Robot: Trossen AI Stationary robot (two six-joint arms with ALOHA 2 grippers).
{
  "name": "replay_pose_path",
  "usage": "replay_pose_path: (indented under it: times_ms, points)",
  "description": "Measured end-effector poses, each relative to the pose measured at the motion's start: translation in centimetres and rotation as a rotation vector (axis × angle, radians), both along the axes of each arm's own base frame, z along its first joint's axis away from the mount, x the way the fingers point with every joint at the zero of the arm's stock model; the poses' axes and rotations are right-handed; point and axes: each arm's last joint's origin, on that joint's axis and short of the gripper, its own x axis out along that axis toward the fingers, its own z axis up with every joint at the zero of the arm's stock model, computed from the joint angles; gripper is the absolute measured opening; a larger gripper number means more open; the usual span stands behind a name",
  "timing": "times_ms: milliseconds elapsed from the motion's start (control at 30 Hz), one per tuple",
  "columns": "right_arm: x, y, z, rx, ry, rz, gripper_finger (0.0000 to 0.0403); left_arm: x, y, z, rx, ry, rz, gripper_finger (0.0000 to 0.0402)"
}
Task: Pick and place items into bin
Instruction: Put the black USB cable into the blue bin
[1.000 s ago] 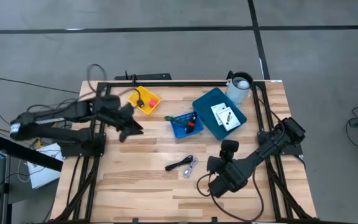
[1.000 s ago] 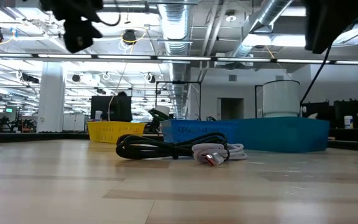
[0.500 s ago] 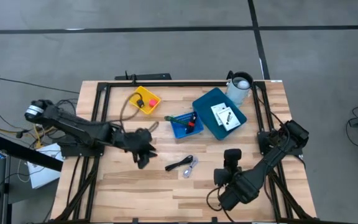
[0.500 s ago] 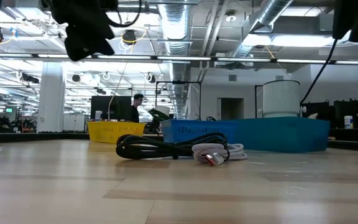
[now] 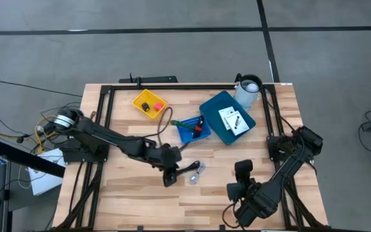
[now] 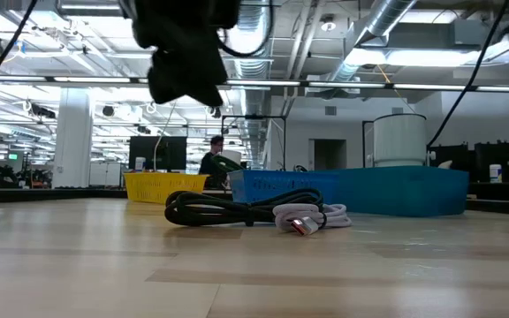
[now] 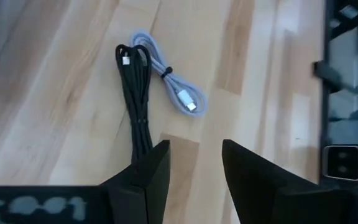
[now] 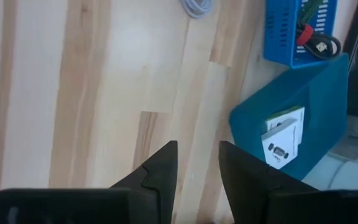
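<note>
Cords (image 5: pixel 190 171) lie on the wooden table (image 5: pixel 127 193); both pincers (image 5: pixel 168 178) (image 5: pixel 232 190) gape empty.

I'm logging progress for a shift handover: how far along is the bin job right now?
Done: two white cards lie in the teal bin, and small items fill the blue basket and yellow tray. In hand: nothing; the left claw is open beside the cable bundle. Left: the black and white cables on the table. The right claw waits near the front edge.

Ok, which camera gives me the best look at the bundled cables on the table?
The left wrist view: black cable and white cable lie side by side, mostly unobstructed. High view shows them small beside the left pincer; low view edge-on; right wrist only the white loop's tip.
</note>
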Motion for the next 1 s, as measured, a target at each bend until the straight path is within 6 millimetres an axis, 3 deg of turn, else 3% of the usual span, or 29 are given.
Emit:
replay_pose_path:
  times_ms: [233,567,1000]
  points:
    - [-1.5,1.3,0.0,-0.002,0.012,0.075,0.0111,2.2,-0.4,-1.6,0.132,0.185,0.005,0.0135]
    - [-3.3,2.8,0.0,0.003,0.001,0.127,0.0111,4.3,-1.1,-3.8,0.162,0.255,-0.026,0.0135]
    - [-4.7,3.7,0.0,0.034,-0.062,0.059,0.0110,4.6,-0.2,-4.1,0.215,0.282,-0.112,0.0135]
